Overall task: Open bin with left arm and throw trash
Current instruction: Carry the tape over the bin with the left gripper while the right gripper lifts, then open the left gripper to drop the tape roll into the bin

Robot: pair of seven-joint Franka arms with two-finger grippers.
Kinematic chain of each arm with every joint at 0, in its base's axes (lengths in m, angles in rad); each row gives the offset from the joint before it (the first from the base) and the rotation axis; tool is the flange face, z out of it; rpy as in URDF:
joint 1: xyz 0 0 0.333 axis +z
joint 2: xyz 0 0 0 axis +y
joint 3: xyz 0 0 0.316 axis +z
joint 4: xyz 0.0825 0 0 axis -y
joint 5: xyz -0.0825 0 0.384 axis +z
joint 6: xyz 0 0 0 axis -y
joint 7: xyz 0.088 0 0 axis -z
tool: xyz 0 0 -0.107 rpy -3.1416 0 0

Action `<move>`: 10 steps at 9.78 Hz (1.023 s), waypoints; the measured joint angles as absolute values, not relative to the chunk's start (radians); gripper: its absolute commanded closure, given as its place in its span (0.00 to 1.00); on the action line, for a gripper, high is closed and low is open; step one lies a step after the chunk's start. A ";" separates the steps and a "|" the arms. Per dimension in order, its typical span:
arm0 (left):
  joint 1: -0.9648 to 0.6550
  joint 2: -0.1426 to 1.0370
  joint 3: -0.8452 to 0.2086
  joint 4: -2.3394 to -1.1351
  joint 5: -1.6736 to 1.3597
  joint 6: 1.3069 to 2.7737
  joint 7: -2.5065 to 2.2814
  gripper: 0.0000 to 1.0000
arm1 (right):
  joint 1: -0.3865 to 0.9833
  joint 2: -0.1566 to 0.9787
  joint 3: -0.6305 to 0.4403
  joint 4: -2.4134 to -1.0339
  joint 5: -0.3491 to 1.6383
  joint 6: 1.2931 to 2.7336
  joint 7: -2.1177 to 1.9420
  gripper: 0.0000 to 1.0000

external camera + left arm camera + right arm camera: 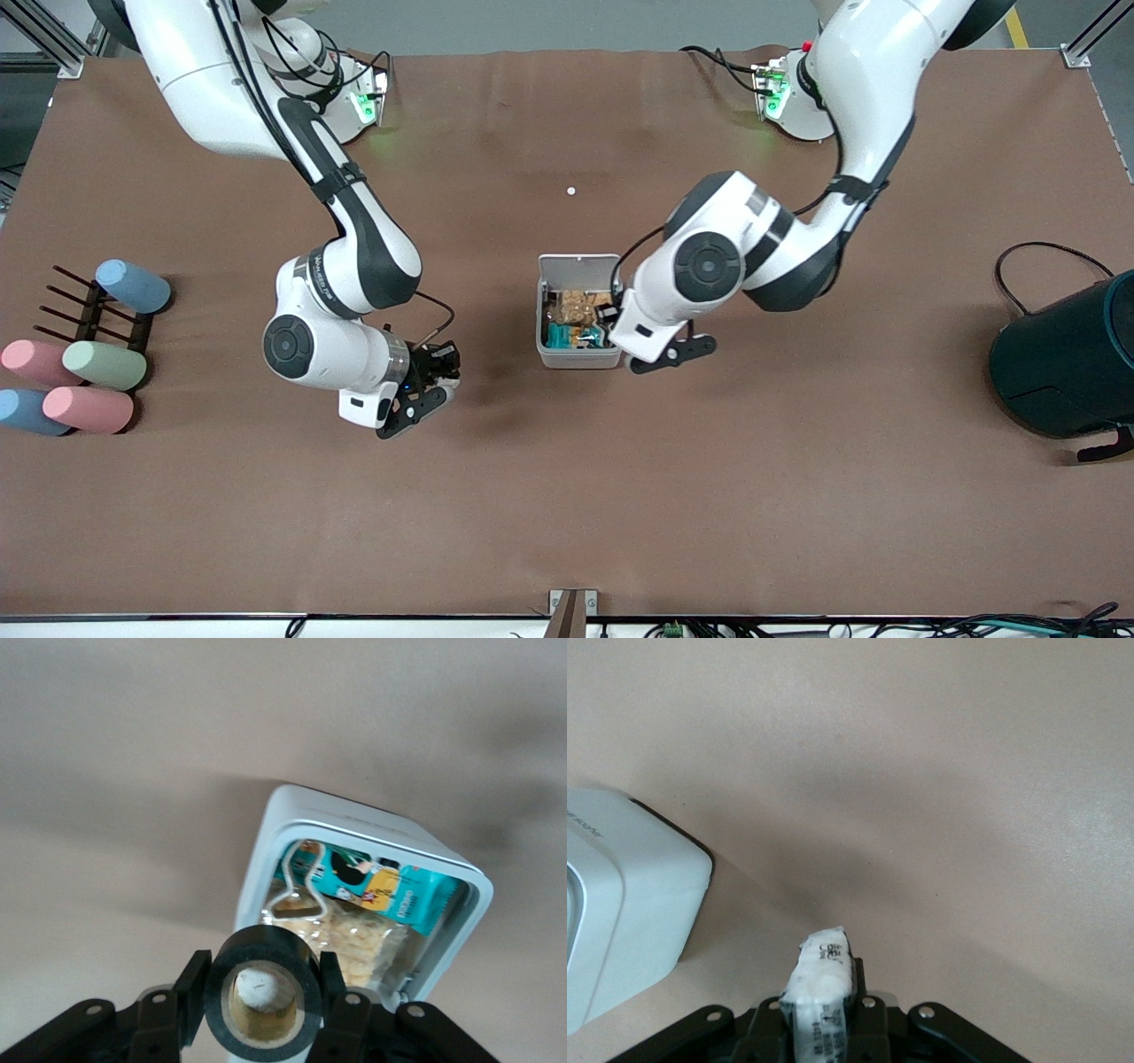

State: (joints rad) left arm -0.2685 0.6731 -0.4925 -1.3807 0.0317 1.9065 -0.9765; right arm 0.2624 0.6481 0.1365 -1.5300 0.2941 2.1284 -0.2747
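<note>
The bin [578,354] sits mid-table with its lid [579,265] swung up and standing on the edge toward the robots' bases; inside lie snack packets, a teal one [390,890] and a clear one of pale biscuits [354,948]. The left gripper [262,992] hangs over the bin's edge on the left arm's side, its fingers [190,997] pinching a black ring [262,990] with a pale core, held over the open bin. The right gripper [819,1014] hangs low over bare table beside the bin, toward the right arm's end, its fingers pressed on a crumpled silvery-white wrapper [821,979] with black print. At the right arm's end of the table a black rack [97,315] carries pastel cylinders [104,365], blue, pink and green. At the left arm's end stands a big dark teal cylinder [1067,359] with a black cable [1019,266] looping from it. A small white dot [570,190] lies on the brown cloth [567,514], farther from the front camera than the bin.
</note>
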 measured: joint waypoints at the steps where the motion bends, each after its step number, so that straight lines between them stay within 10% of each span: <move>1: -0.284 0.693 -0.492 -1.378 0.032 1.945 -1.006 0.85 | 0.263 0.648 0.137 -1.530 0.294 2.128 -0.275 0.94; 3: -0.314 0.723 -0.492 -1.375 0.032 1.992 -1.042 0.66 | 0.269 0.648 0.138 -1.530 0.295 2.129 -0.252 0.94; 4: -0.323 0.734 -0.491 -1.374 0.032 2.007 -1.048 0.17 | 0.276 0.648 0.139 -1.529 0.295 2.129 -0.237 0.94; 5: -0.325 0.743 -0.491 -1.373 0.032 2.021 -1.053 0.00 | 0.285 0.648 0.140 -1.529 0.295 2.129 -0.229 0.94; 10: -0.325 0.748 -0.491 -1.349 0.032 2.039 -1.085 0.00 | 0.291 0.648 0.140 -1.526 0.296 2.130 -0.195 0.94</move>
